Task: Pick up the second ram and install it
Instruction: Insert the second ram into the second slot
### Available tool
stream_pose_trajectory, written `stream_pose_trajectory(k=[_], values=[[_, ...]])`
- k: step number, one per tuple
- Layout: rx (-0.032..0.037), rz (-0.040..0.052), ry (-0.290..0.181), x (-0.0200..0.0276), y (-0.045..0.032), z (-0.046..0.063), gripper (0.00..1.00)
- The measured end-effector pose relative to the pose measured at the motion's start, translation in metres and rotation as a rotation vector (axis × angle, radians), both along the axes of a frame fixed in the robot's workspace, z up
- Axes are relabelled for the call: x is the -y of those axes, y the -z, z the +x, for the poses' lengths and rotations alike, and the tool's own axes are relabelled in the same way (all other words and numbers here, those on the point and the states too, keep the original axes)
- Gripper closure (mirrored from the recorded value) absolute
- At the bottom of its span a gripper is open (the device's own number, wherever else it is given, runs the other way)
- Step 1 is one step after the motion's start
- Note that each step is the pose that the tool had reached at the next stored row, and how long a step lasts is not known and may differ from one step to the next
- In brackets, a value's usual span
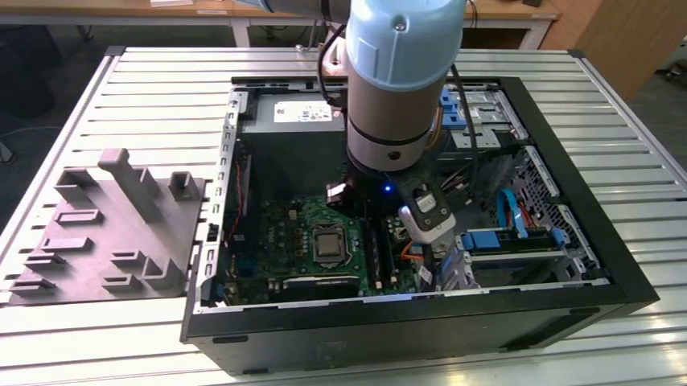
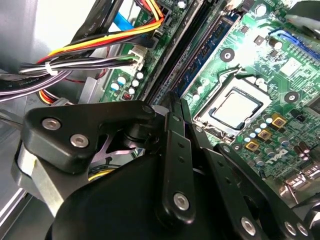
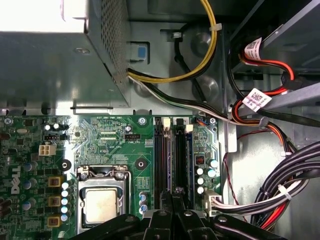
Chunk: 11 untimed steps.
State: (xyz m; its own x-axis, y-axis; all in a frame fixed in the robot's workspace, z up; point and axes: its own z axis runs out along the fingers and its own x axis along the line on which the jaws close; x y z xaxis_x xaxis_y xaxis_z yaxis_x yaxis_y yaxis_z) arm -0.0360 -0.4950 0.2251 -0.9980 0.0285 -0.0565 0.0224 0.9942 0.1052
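My gripper hangs low inside the open computer case, under the arm. Its black fingers are pressed together, tips just over the long black memory slots beside the processor socket. A thin blue-green ram stands on edge in the slot next to the tips, and its blue edge runs along the outer slot. Whether it is the second ram, and whether the tips touch it, I cannot tell. In the second wrist view the gripper points along those slots.
Bundled cables crowd one side of the slots, and the power supply box sits beyond the board. Drive bays with blue clips fill the case at the exterior view's right. A grey fixture lies on the slatted table at the left.
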Motion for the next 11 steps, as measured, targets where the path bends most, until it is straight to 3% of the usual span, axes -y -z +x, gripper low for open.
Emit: stream_pose_trajectory(k=[11], values=[[0.0000, 0.0000, 0.000, 0.0002, 0.0023, 0.0000, 0.88]])
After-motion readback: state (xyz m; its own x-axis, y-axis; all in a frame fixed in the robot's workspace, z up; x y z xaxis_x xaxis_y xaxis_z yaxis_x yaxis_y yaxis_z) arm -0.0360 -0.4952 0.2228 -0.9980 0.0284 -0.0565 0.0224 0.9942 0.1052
